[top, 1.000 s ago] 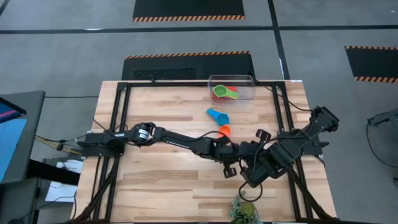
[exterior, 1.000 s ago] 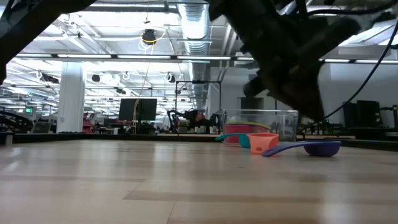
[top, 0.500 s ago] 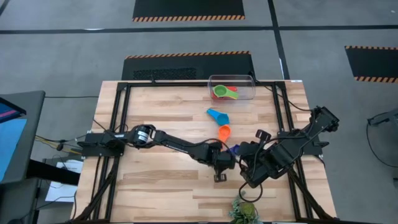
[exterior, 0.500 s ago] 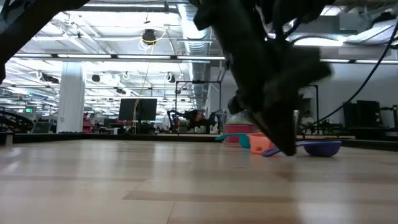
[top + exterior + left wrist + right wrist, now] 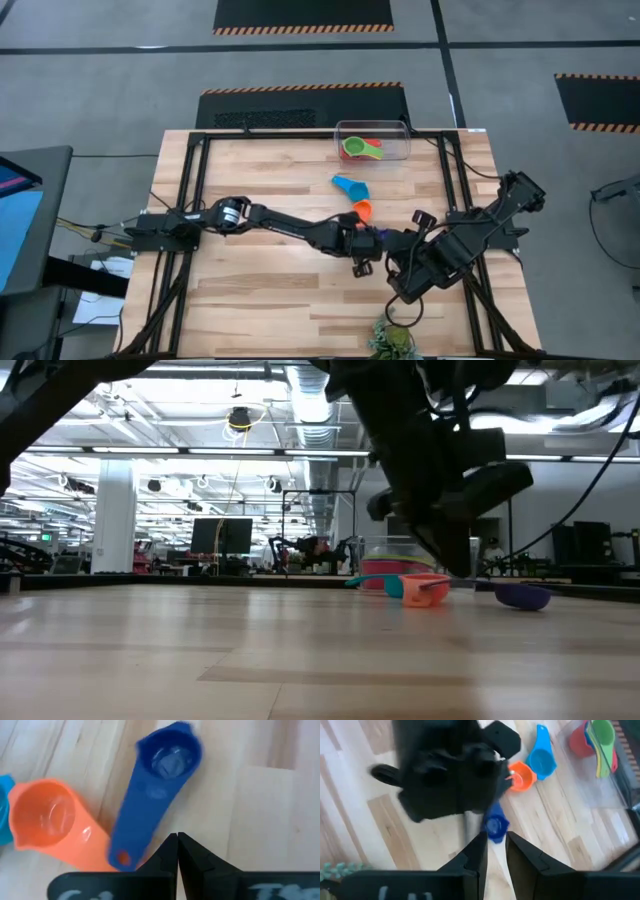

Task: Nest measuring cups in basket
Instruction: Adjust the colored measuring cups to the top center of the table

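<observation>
A dark blue measuring cup (image 5: 160,780) lies on the table beside an orange cup (image 5: 50,827); both also show in the high view (image 5: 374,238) (image 5: 361,209). My left gripper (image 5: 177,837) is shut, with its tips just off the blue cup's handle end (image 5: 122,857); in the high view it is at mid-table (image 5: 362,265). My right gripper (image 5: 496,840) is open and empty, close on the near-right side of the blue cup (image 5: 495,826). A light blue cup (image 5: 350,186) lies farther back. The clear basket (image 5: 400,150) at the far edge holds green and red cups (image 5: 362,148). My left gripper's shut fingertips (image 5: 167,850) stand right beside the dark blue cup's handle (image 5: 142,827), slanting down at it from the near side. I cannot tell whether they touch it. The cup lies flat on the table, its bowl up.
A green leafy plant-like object (image 5: 392,340) sits at the table's near edge, under the right arm. The two arms crowd each other at mid-table. Bare wood lies on the left half (image 5: 260,180).
My left gripper has dipped down to the table toward the near edge, then come back up a little and toward the dark blue cup. The dark blue cup has shifted slightly toward the table's right, and in the low view its handle still lies in front of the orange cup.
</observation>
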Available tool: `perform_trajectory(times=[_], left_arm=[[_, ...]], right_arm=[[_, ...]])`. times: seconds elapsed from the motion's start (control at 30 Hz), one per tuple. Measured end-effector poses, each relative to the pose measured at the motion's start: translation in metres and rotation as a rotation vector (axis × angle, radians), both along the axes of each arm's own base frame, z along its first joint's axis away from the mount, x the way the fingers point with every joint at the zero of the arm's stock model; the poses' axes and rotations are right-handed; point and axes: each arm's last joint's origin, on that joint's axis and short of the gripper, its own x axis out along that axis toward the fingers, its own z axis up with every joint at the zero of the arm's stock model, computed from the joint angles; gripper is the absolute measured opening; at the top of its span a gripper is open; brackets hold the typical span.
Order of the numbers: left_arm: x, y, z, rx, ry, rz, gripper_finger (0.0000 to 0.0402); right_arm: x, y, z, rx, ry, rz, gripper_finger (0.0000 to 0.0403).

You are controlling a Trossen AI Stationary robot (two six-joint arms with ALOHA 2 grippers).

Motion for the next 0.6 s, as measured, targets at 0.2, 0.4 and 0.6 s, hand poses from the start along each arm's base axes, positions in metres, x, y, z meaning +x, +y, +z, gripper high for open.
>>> perform_trajectory(times=[0.2,0.4,0.6], left_arm=[[0.006,0.01,-0.003,0.009,-0.016,-0.037,0.0],[0.01,0.019,-0.024,-0.174,0.037,-0.086,0.0],[0.01,-0.005,-0.027,-0.213,0.019,-0.121,0.0]], right_arm=[[0.0,0.0,0.0,-0.001,0.002,-0.001,0.0092],[0.0,0.0,0.0,0.005,0.002,0.0,0.0092],[0.0,0.0,0.0,0.002,0.006,0.002,0.0092]])
